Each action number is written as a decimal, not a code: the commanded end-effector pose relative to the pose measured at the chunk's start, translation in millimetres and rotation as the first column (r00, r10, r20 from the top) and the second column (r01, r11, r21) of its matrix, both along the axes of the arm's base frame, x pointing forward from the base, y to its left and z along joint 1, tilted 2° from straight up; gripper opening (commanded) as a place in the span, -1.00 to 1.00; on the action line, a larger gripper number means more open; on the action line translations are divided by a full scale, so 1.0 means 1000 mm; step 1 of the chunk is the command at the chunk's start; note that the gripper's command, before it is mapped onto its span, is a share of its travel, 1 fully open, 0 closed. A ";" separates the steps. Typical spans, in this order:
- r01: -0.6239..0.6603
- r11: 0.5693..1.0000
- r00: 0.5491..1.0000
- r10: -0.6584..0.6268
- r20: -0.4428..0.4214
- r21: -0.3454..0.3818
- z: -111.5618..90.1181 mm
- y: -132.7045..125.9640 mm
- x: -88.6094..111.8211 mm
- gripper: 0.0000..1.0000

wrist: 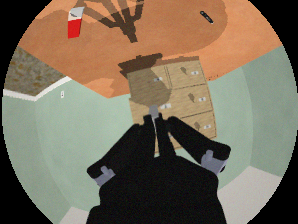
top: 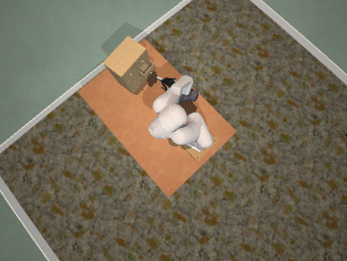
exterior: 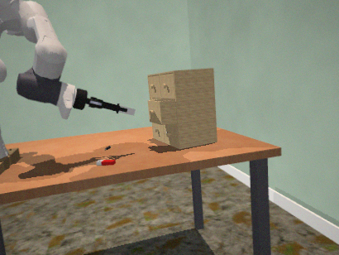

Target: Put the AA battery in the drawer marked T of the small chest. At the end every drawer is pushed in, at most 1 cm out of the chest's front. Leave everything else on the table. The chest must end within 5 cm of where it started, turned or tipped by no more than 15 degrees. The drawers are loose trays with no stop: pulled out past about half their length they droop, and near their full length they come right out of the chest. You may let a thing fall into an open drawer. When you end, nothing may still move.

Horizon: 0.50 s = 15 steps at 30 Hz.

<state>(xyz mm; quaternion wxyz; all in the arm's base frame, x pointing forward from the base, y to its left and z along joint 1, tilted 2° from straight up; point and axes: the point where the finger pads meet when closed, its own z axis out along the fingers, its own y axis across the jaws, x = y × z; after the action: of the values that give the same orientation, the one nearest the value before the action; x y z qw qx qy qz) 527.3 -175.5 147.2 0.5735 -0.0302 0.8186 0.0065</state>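
The top view looks straight down from high above, taking in the whole bench (top: 127, 123). The exterior view stands low and near, beside the bench, facing the chest (exterior: 194, 108). The wrist view looks along the hand (wrist: 157, 117) toward that chest, inverted.

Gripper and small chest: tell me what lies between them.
Nothing. In the exterior view the shut gripper hangs in open air short of the chest, above bare table. The red-and-white item and small dark piece lie lower, under the arm.

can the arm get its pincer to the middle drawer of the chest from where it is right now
Probably yes. The shut, empty pincer hangs level in front of the chest, apart from it, pointing at the protruding middle drawer with only open air between.
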 end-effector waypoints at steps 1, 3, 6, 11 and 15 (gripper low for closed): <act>0.009 1.000 1.000 -0.009 0.000 -0.009 -0.003 -0.004 0.008 -1.00; 0.009 1.000 1.000 -0.009 0.000 -0.009 -0.004 -0.004 0.010 -1.00; 0.009 1.000 1.000 -0.009 0.000 -0.009 -0.005 -0.003 0.015 -1.00; 0.009 1.000 1.000 -0.009 0.000 -0.009 -0.008 -0.003 0.025 -1.00; 0.009 1.000 1.000 -0.009 0.000 -0.009 -0.009 -0.003 0.029 -1.00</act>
<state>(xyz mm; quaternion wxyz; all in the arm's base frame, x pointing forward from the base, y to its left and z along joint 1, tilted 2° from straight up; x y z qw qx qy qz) 553.9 -175.3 138.9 0.5739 -0.0322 0.8183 0.0038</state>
